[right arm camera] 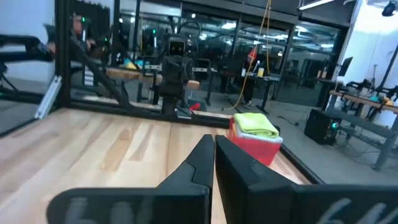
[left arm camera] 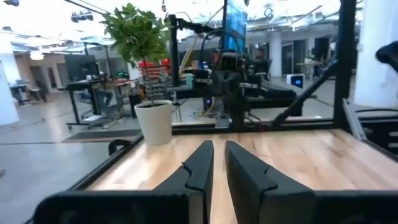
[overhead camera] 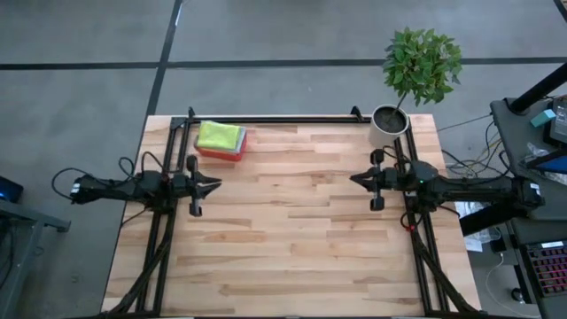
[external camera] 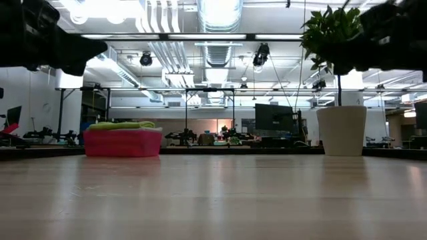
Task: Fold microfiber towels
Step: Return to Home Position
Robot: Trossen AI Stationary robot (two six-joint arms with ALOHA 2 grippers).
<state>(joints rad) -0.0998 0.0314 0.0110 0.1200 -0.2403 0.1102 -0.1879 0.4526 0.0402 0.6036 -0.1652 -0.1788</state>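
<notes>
Pincer on the left arm [overhead camera: 213, 184] hung above the left side of the bench [overhead camera: 292, 248], its two dark fingers drawn nearly together with only a thin slit between them and nothing in their grip. Across from it, the right pincer [overhead camera: 354, 179] hung above the right side, clenched on nothing, fingers meeting along one line in its own wrist view [right arm camera: 214, 140].

Two of the microfiber towels could be made out: a lime green cloth [overhead camera: 219, 135], folded, lying on top of the pink-red bin [overhead camera: 221, 154] at the bench's far left corner, and a grey-blue one beneath it. The grey-blue one showed along the green cloth's right and near edges. In the low view both arms showed only as dark shapes cut off at the upper corners, so the fingers could not be read there.

The green cloth lay flat as a rough rectangle, its long axis running along the bench's far edge, much like the bin's own. It rose slightly above the rim in the low view [external camera: 123, 125].

Each arm reached level from its side edge toward the bench's middle, raised clear of the wood, the two pincers pointing at each other and well apart. A white plant pot [overhead camera: 388, 126] stood at the far right corner.
</notes>
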